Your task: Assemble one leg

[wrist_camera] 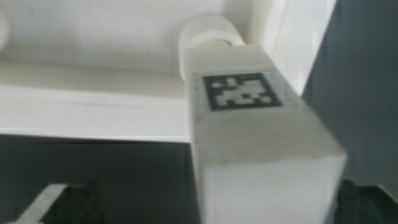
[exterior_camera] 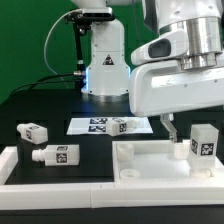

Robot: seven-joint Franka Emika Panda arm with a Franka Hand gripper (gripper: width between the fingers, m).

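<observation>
Exterior view, starting at its left: a loose block (exterior_camera: 35,131) and a second block (exterior_camera: 56,154) lie on the dark table (exterior_camera: 95,170), well apart from the work. Further right, on the far side, the marker board (exterior_camera: 92,126) lies flat with a third block (exterior_camera: 121,126) resting on it. Nearer the camera and to the right sits the big white tray (exterior_camera: 140,172) with its raised rim.

Over the tray's right part hangs the gripper (exterior_camera: 172,135). Only one thin finger shows under the bulky wrist housing, but the gripper is open. Just right of that finger the leg (exterior_camera: 201,142) stands upright at the tray's right end, with its tag facing the camera.

The wrist view shows the same leg (wrist_camera: 249,130) very close, with the tray's white wall behind it. Both fingertips show there, spread on either side of the leg.

The step in hand looks like seating this leg at the tray's corner. To do it well:
- Keep the leg upright and square to the rim.
- Grip it on its plain sides, centred between the fingers.
- Move straight and slowly so the leg does not tip.
- Keep the tray from sliding.
- Check that the leg is properly seated before letting go.
</observation>
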